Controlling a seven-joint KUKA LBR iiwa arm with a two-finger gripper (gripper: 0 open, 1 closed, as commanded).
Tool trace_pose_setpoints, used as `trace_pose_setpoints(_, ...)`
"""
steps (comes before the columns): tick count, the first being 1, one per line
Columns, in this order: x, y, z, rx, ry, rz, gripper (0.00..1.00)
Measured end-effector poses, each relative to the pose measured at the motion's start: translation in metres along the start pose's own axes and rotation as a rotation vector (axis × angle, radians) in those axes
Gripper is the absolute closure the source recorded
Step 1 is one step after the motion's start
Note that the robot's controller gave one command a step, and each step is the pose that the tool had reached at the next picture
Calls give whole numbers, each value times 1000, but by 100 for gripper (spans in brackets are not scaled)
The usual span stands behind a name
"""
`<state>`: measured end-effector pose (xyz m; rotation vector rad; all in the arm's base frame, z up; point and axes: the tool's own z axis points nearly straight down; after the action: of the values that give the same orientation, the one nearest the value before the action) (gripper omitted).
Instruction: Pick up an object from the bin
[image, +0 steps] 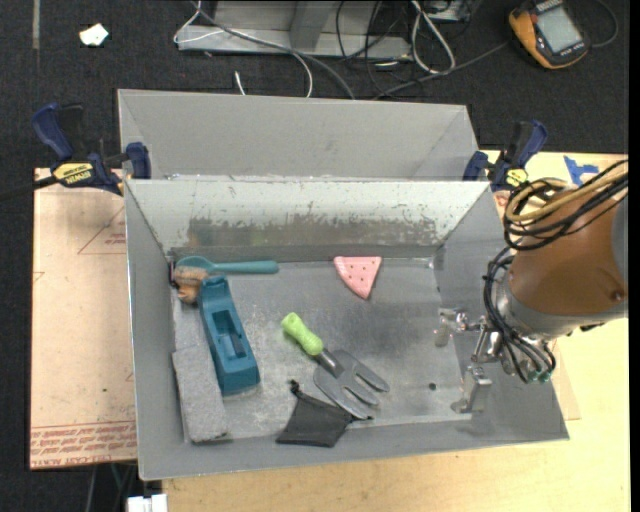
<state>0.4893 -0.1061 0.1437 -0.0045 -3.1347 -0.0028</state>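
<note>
Black cloth and a grey toy fork with green handle lie nearest the gripper, apart from it. Gripper open, empty, over bare bin floor. Step judged: approach. Next: align over the fork, descend

A rounded, glossy orange-brown cover wrapped the arm's wrist. Thin yellow and black cables looped over its top, and a darker bundle of wires, with a touch of green, hung beneath it. The slim jaws were bare silvery metal with small brackets.
</note>
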Motion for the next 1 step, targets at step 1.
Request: trace_pose_setpoints(1,-2,0,-3,1,-7,-3,0)
